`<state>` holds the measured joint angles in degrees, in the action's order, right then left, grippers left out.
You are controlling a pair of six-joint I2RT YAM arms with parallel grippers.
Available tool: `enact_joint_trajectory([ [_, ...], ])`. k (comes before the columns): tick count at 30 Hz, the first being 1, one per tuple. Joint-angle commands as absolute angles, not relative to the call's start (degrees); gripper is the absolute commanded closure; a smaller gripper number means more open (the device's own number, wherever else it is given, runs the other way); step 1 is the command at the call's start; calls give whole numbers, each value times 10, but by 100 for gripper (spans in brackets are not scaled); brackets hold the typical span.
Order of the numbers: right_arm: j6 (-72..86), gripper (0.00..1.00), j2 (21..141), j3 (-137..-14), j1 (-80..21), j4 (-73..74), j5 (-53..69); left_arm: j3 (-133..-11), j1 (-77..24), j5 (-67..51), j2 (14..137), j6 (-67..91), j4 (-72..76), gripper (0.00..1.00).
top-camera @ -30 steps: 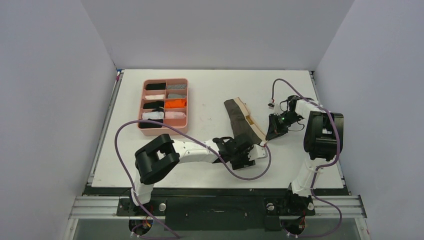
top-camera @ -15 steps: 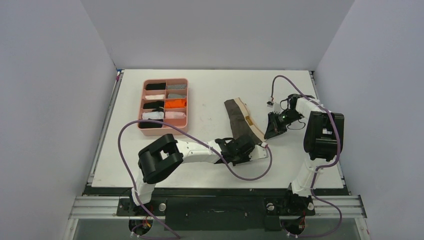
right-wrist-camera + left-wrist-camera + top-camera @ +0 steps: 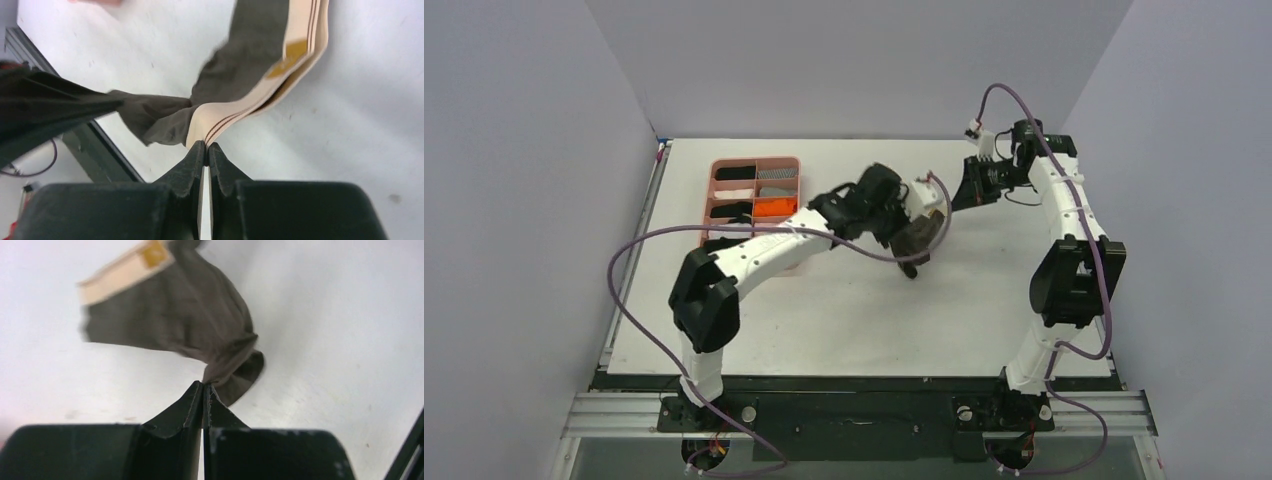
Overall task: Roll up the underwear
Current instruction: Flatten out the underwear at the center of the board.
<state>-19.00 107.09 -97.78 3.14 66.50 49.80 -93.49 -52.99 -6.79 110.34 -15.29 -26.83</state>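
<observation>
Above the middle of the counter (image 3: pixel 844 300), to the right of the tray (image 3: pixel 755 159), the underwear (image 3: pixel 917 240) hangs bunched up. The left jaws are clenched on its dark cloth, the right jaws on its tan band (the one with a yellow tag).

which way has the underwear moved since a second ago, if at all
Yes: the underwear has bunched up and shifted toward the far edge, now level with the tray.
</observation>
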Motion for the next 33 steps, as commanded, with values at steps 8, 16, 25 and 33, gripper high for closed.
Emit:
enact_joint_trajectory([
  [8, -12, 100, 1029, -1208, -28, 555, 540, -1127, -397, -82, 1015, -78, -317, 100],
  [16, 86, 100, 1016, -1209, -34, 451, 500, -1200, -365, -67, 1046, -92, -335, 100],
  [25, 142, 100, 1092, -1272, -30, 379, 476, -1327, -333, -19, 1146, -100, -324, 100],
  [33, 144, 100, 1110, -1278, -30, 347, 491, -1426, -334, -20, 1195, -113, -329, 100],
])
